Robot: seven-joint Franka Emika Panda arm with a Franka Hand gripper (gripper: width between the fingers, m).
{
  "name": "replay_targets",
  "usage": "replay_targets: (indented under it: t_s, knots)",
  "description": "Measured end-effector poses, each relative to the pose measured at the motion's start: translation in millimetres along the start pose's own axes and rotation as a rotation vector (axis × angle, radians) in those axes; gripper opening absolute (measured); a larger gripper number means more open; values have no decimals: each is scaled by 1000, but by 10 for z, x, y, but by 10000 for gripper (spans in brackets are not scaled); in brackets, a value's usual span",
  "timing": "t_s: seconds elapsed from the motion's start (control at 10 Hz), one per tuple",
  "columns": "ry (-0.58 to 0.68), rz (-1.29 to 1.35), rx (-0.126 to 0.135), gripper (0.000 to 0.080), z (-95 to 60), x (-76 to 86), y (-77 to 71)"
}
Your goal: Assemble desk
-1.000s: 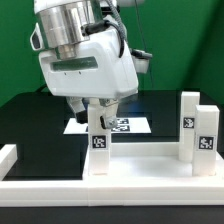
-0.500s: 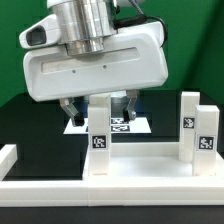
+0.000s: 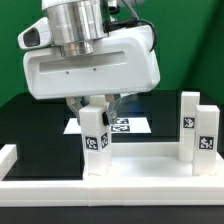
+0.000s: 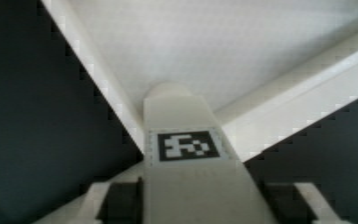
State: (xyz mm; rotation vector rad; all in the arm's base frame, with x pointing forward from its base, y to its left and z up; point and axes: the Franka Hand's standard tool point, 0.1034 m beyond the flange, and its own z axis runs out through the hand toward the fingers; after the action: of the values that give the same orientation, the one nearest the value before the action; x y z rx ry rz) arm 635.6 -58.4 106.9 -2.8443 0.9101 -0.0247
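White plastic everywhere on a black table (image 3: 30, 125). Pincer (image 3: 94, 108) comes down from the big white wrist housing, its two dark fingers (image 3: 77, 106) on either side of the upper end of a small white block leg (image 3: 95, 140) with a black-and-white tag. Fingers look pressed to the leg's sides in the exterior view, so clenched on that leg. Wrist view agrees: leg (image 4: 194, 150) runs up the middle between the two finger pads (image 4: 108, 200), tag facing the camera, pads right against its sides.

Gripped leg is upright, maybe a slight lean, hard to say. Its lower end sits at the desk top (image 3: 140, 165), the wide tray-like white piece with a raised rim lying directly under the pincer and stretching to the exterior view's right. Whether the leg's base is seated in the top or only resting on it, cannot tell.

Well away from the pincer, toward the exterior view's right, two more tagged legs (image 3: 190, 125) stand upright close together at the tray's far end, one taller-looking (image 3: 206, 135) than the other.

Behind the pincer, flat on the table, the marker board (image 3: 130, 125) with printed tags, partly hidden by the gripped leg and fingers.

Below the pincer, nearest the camera, a long white rail (image 3: 110, 190) runs across the front; a short piece of rail (image 3: 8, 155) turns up at the exterior view's left.
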Motion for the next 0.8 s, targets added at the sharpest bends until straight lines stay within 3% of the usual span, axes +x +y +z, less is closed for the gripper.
replay_targets:
  t_s: [0.2, 0.3, 0.4, 0.7, 0.8]
  knots:
    - [-25, 487, -19, 295, -15, -39, 45]
    - [-48, 722, -14, 295, -26, -43, -15]
    - [-71, 903, 21, 295, -4, -10, -52]
    - [-75, 996, 21, 294, 16, -12, -43]
    - [-68, 882, 16, 373, 24, -23, -50]
